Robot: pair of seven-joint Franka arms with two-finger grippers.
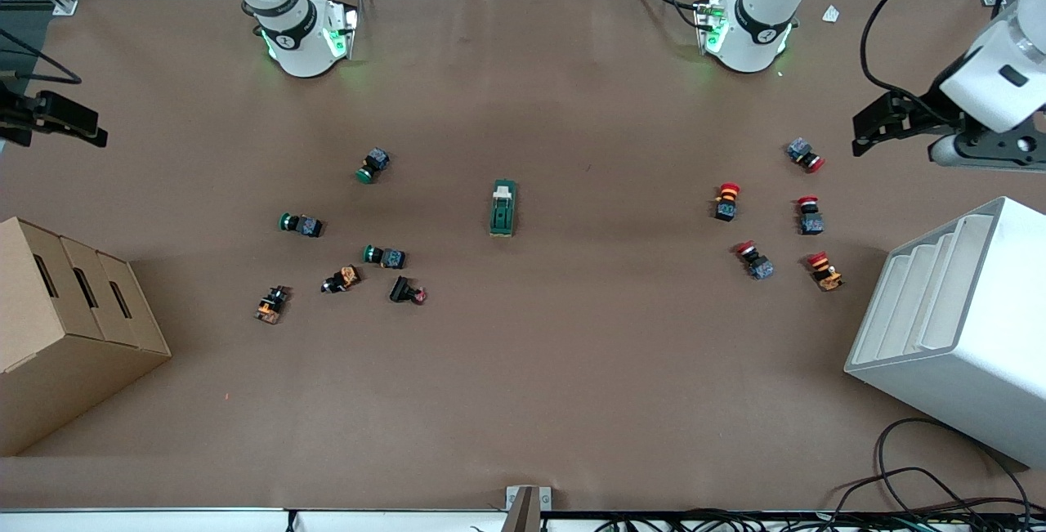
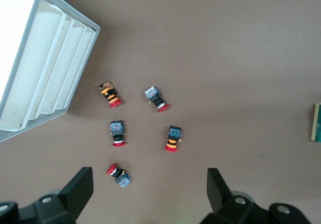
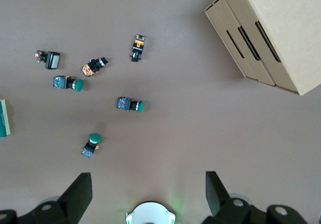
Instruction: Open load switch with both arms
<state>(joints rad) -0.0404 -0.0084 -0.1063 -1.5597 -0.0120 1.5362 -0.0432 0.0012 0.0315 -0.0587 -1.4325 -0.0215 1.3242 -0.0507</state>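
Note:
The load switch (image 1: 502,207), a dark-green block with a white lever tab at the end toward the robots' bases, lies flat at the middle of the table. Only its edge shows in the left wrist view (image 2: 317,122) and in the right wrist view (image 3: 4,117). My left gripper (image 1: 866,127) hangs open and empty in the air at the left arm's end of the table, over the red-capped buttons (image 2: 149,184). At the right arm's end my right gripper (image 1: 96,130) is also open and empty, high above the table (image 3: 148,184). Both are well away from the switch.
Several green-capped and orange push buttons (image 1: 384,256) lie scattered toward the right arm's end, and several red-capped ones (image 1: 809,215) toward the left arm's end. A cardboard box (image 1: 65,328) and a white slotted rack (image 1: 956,319) stand at the table's two ends. Cables (image 1: 923,491) lie along the front edge.

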